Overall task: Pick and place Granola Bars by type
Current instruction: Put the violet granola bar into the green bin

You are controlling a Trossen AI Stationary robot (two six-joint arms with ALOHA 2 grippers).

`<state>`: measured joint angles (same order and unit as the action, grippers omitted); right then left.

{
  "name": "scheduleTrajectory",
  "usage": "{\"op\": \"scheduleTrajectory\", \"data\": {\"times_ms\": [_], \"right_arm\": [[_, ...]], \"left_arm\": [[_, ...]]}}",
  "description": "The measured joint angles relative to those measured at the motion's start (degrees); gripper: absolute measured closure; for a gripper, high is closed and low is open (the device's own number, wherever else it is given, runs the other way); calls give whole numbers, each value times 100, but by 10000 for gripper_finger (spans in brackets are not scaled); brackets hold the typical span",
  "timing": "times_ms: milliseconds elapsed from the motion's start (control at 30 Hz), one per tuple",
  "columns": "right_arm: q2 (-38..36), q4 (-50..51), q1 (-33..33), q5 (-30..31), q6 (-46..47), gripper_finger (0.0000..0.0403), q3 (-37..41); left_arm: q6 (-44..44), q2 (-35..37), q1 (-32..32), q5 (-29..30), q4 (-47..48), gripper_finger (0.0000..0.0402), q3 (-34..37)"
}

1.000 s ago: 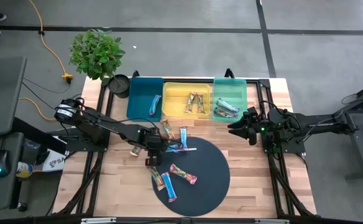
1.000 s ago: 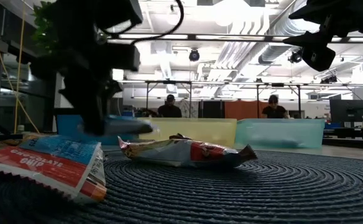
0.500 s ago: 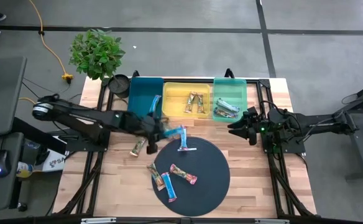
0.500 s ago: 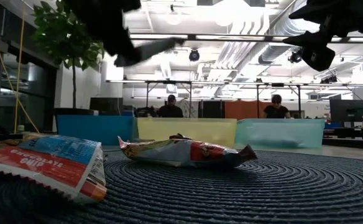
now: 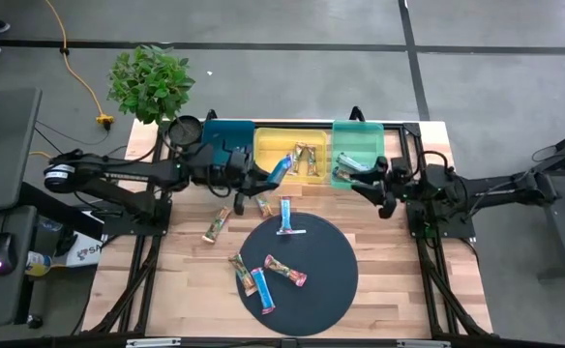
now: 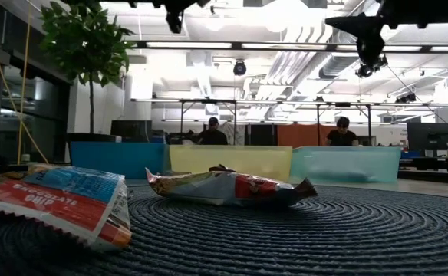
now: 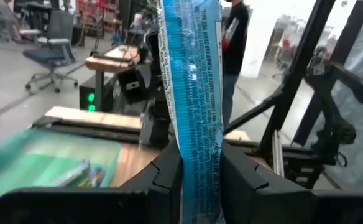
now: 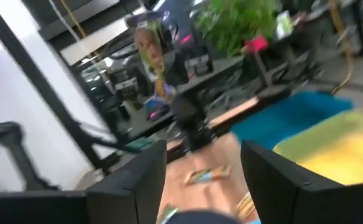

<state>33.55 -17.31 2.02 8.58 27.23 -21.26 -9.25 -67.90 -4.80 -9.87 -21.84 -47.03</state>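
**A:** So, from above, where does the sorting stand?

**B:** Mid-carry, I'd judge. The left gripper (image 5: 263, 177) is clamped on a blue bar (image 5: 281, 168), held in the air at the near edge of the yellow tray (image 5: 268, 145), beside the teal tray (image 5: 215, 145). The right gripper (image 5: 365, 181) hangs by the green tray (image 5: 345, 130); I cannot tell its fingers from here. Another blue bar (image 5: 284, 215) lies at the far rim of the dark round mat (image 5: 331, 280), more bars (image 5: 263, 275) lie on the mat, and two tan ones (image 5: 217, 224) rest on the bare wood.

**A:** And level with the table?

**B:** A wrapped bar (image 6: 224, 186) lies flat on the mat, with another wrapper (image 6: 63, 201) close to the lens. Both arms are high, at the picture's top edge.

**A:** The left wrist?

**B:** The blue bar (image 7: 194, 93) stands pinched between the dark fingers (image 7: 169, 174).

**A:** The right wrist?

**B:** Its fingers (image 8: 144, 180) stand well apart, with nothing between them.

**A:** Next move?

**B:** Probably holding the blue bar out for the right gripper to close on, then letting go.
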Motion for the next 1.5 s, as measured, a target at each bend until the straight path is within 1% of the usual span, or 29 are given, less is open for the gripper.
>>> {"op": "scheduleTrajectory", "data": {"times_ms": [100, 267, 367, 433, 767, 900, 1100, 1333, 1500], "right_arm": [[324, -372, -17, 196, -405, 212, -179], [1070, -440, -17, 425, -1103, 212, -747], [1581, -444, -17, 425, -1403, 212, -1192], [1907, -443, -50, 295, -1544, 212, -1490], [3379, -441, -382, -910, -1637, 212, -2958], [3870, -181, -497, -1185, -1739, 212, -3425], [4253, -217, -627, -1444, -1697, 212, -3730], [4266, -529, -732, -1522, -1678, 212, -3807], [4268, -612, -726, -1455, -1660, 212, -3807]], "left_arm": [[-36, -110, -99, -59, -256, 326, 2], [-111, -369, -124, -158, -723, 326, 0], [-154, -500, -122, -204, -925, 326, 0], [-156, -543, -122, -209, -1006, 326, 0], [-156, -544, -122, -210, -1153, 326, 0], [-156, -544, -122, -255, -1156, 326, 0], [-156, -544, -120, -361, -1190, 326, 0], [-156, -544, -122, -361, -1210, 326, -2], [-149, -543, -122, -361, -1215, 326, -4]]}}
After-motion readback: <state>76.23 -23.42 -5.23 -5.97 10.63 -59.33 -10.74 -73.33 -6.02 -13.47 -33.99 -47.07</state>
